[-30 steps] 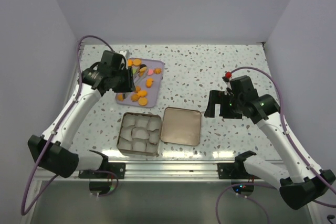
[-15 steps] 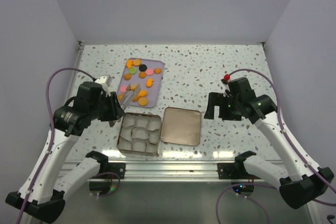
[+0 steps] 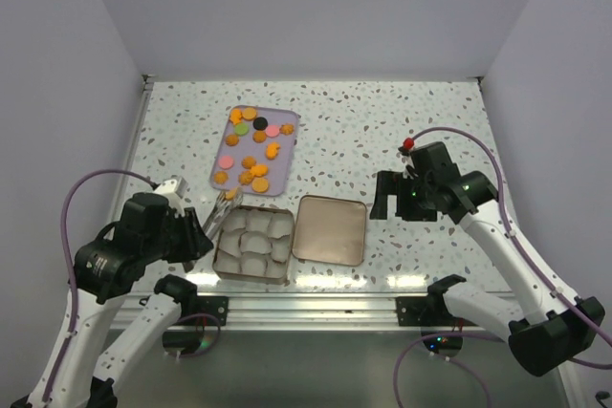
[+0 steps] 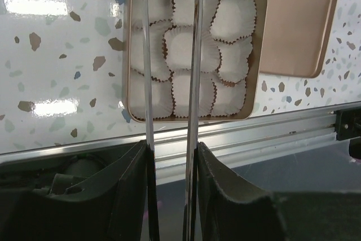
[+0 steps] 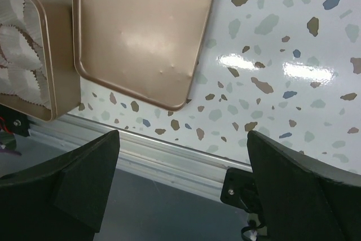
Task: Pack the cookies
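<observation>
The cookies [image 3: 252, 145], mostly orange with some pink, green and one black, lie on a lilac tray [image 3: 287, 155] at the back left. My left gripper [image 3: 199, 234] [image 4: 172, 149] is shut on a pair of metal tongs [image 3: 219, 212] [image 4: 194, 55]. The blades reach over the gold tin [image 3: 219, 247] [image 4: 126, 43] of white paper cups [image 4: 189, 46]. The tong tips run off the top of the left wrist view, so I cannot tell whether they carry a cookie. My right gripper [image 3: 385, 195] [image 5: 181, 135] hangs open and empty right of the tin's lid [image 3: 330, 229] [image 5: 141, 32].
The lid [image 4: 296, 21] lies flat right beside the tin [image 5: 45, 60]. An aluminium rail [image 3: 316, 305] runs along the table's near edge. Grey walls close in the left, right and back sides.
My left arm has drawn back from the lilac tray toward the near left, bringing the tongs to the tin's far left corner. The right arm has hardly moved.
</observation>
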You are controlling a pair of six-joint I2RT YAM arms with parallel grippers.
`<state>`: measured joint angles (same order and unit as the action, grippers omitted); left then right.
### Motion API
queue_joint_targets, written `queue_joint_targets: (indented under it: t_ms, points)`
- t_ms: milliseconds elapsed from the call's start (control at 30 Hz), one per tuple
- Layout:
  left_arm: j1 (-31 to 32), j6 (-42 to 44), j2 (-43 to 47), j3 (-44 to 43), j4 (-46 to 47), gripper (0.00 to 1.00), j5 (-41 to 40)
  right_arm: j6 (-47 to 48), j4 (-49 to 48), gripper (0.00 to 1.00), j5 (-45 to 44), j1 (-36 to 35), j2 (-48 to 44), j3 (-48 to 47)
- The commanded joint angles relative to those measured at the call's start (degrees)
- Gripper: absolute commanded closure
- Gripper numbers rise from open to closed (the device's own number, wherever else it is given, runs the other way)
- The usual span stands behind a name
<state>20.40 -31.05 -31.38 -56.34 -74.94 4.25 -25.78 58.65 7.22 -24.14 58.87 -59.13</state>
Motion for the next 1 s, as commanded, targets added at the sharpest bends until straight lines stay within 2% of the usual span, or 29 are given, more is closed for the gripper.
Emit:
queue_joint_targets:
  t_ms: [0, 200, 300, 967]
  points:
    - [0.16, -1.38, 0.35, 0.61, -0.56, 0.83, 0.50, -0.24, -1.35, 0.01, 1.48, -0.47, -0.16, 0.42]
    - [0.25, -1.82, -0.18, 3.16, -0.47, 0.83, -1.26, -0.15, -0.82, 0.01, 1.30, -0.56, -0.86, 0.51]
    - [0.16, -1.74, -0.35, 3.78, -0.47, 0.75, -1.96, -0.06, -0.73, 0.01, 1.13, -0.56, -1.30, 1.04]
    - [0.16, -2.35, -0.09, 2.55, -0.47, 0.56, -2.58, 0.12, -0.91, 0.01, 0.25, -1.08, -2.18, 2.00]
